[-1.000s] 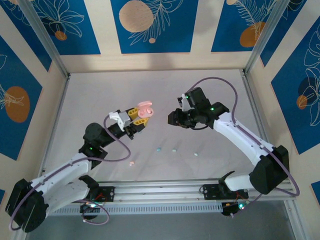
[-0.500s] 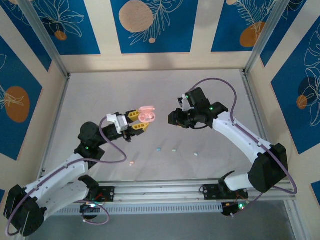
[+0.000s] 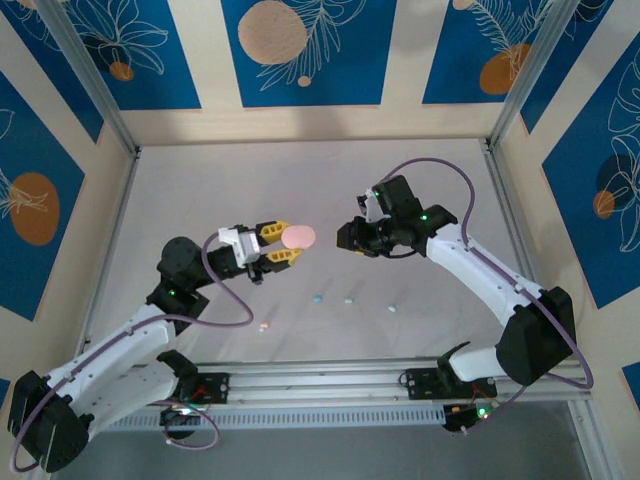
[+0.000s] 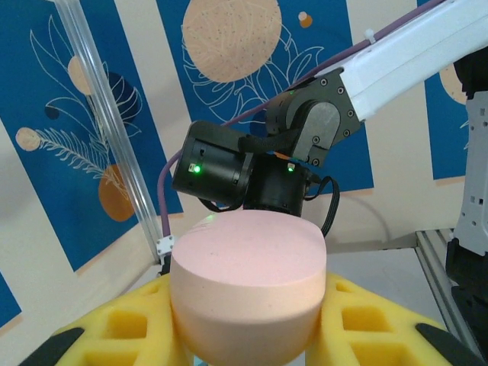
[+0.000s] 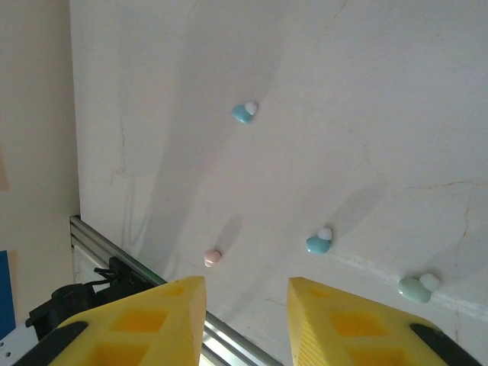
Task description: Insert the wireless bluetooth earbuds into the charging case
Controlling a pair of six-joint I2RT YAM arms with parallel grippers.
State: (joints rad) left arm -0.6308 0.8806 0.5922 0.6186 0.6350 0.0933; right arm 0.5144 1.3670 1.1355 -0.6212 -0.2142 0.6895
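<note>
My left gripper [image 3: 287,244] is shut on a pink charging case [image 3: 299,237] and holds it in the air above the table's middle. In the left wrist view the case [image 4: 248,274] sits squeezed between the yellow fingers [image 4: 114,328], its smooth rounded shell towards the camera. My right gripper [image 3: 343,237] hovers just right of the case, facing it. Its yellow jaws [image 5: 246,320] stand apart with nothing between them. Loose earbuds lie on the table below: a pink one [image 5: 212,258], two light blue ones [image 5: 243,113] [image 5: 317,243] and a pale mint one [image 5: 414,288].
From above, the earbuds lie in a loose row near the front: pink [image 3: 264,326], blue [image 3: 318,298], mint [image 3: 349,299] and a pale one [image 3: 392,308]. An aluminium rail [image 3: 320,380] runs along the near edge. Framed walls enclose the table.
The left gripper has risen a little and turned the case, so a plain pink face shows where its open inside showed before. The right arm has stayed still.
</note>
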